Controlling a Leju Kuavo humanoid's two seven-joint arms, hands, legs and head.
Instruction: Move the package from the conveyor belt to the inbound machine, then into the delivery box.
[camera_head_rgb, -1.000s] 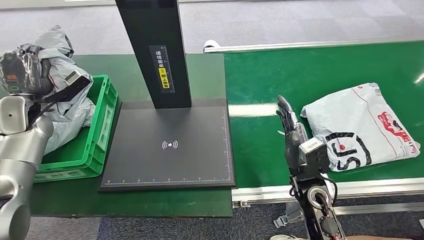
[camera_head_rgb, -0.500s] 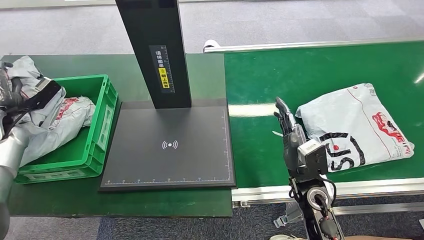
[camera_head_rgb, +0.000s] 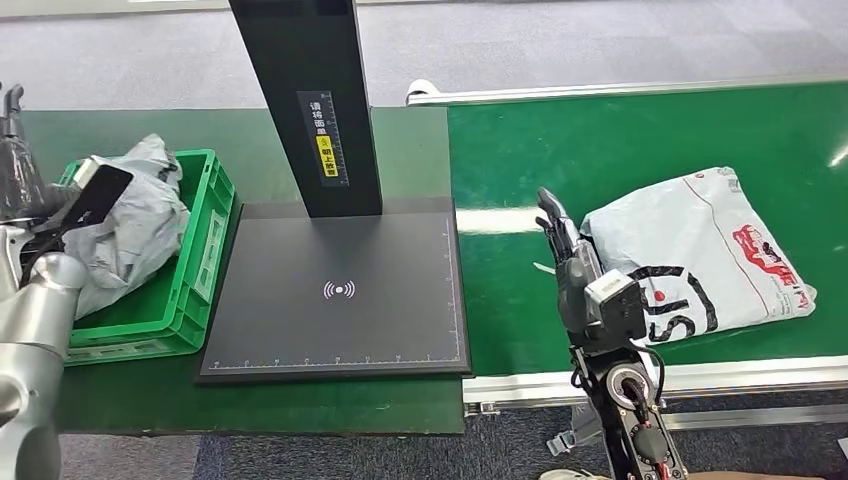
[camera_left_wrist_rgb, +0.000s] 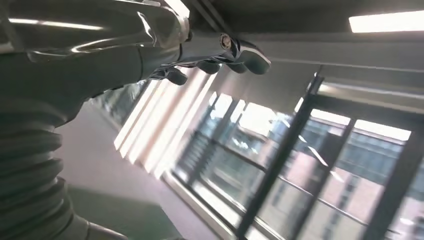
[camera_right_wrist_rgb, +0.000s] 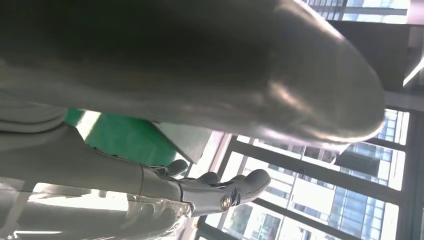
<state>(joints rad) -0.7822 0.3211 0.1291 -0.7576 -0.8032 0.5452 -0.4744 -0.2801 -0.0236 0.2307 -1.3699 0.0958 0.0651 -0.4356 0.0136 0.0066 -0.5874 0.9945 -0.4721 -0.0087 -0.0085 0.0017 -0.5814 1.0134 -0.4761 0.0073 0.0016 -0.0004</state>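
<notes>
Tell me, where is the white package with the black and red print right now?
In the head view the white package lies on the green conveyor belt, on the right, with the robot's right hand upright beside it.

Grey printed package (camera_head_rgb: 700, 255) lies flat on the green conveyor belt (camera_head_rgb: 640, 140) — another crumpled in the green delivery box (camera_head_rgb: 205, 230).

The black post (camera_head_rgb: 305, 100) of the inbound machine (camera_head_rgb: 338, 300) carries a dark vertical label (camera_head_rgb: 323, 137) with white Chinese characters too small to read, a yellow patch and a scale of ticks along its edge. The machine's black plate bears a white wireless sign (camera_head_rgb: 339, 290), and ruler ticks run along its front edge. The package (camera_head_rgb: 700, 255) on the belt (camera_head_rgb: 620, 140) shows large black letters, partly hidden, and a red print, not legible.
</notes>
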